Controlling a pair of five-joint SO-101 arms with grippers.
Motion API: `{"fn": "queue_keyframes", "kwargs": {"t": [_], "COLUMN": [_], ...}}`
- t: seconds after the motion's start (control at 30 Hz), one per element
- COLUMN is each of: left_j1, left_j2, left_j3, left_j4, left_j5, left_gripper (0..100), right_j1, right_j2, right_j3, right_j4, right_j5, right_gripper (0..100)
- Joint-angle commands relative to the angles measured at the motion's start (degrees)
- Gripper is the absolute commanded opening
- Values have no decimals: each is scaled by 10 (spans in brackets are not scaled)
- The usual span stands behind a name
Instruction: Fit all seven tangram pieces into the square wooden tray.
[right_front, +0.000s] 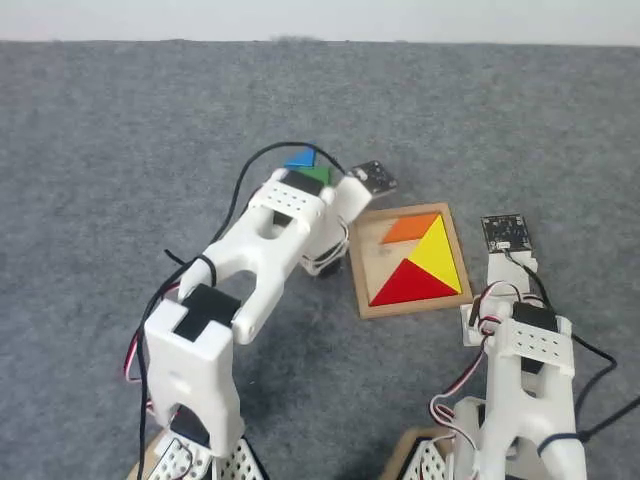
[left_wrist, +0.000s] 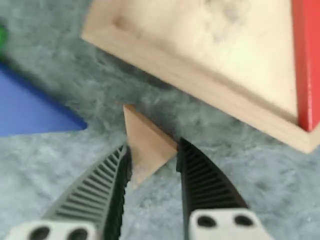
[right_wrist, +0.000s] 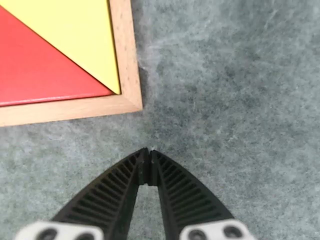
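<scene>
The square wooden tray holds an orange piece, a yellow triangle and a red triangle. Part of its left half is bare wood. My left gripper is low on the carpet just outside the tray's left rim, its fingers pressed against both sides of a small wood-coloured triangle. A blue piece and a green piece lie behind the left arm. My right gripper is shut and empty, over the carpet off the tray's near right corner.
Grey carpet covers the whole table. The left arm's white body stretches diagonally from the near left toward the tray. The right arm stands at the near right. Bare carpet lies to the far left and far right.
</scene>
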Motion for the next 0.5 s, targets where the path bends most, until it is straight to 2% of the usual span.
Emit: {"fn": "queue_keyframes", "kwargs": {"t": [0.0,0.23,0.47], "left_j1": [5,11,91], "left_j2": [-9,-9,-2], "left_j3": [-96,-214,-244], "left_j4": [64,153,163], "left_j5": [-4,-4,22], "left_gripper": [49,48,49], "right_j1": [-5,-5,-5], "right_j2": [-20,-20,-21], "right_j3": [-5,-5,-5], "right_j4": [-10,-10,-10], "right_j5": [6,6,5], "right_gripper": [9,9,9]}}
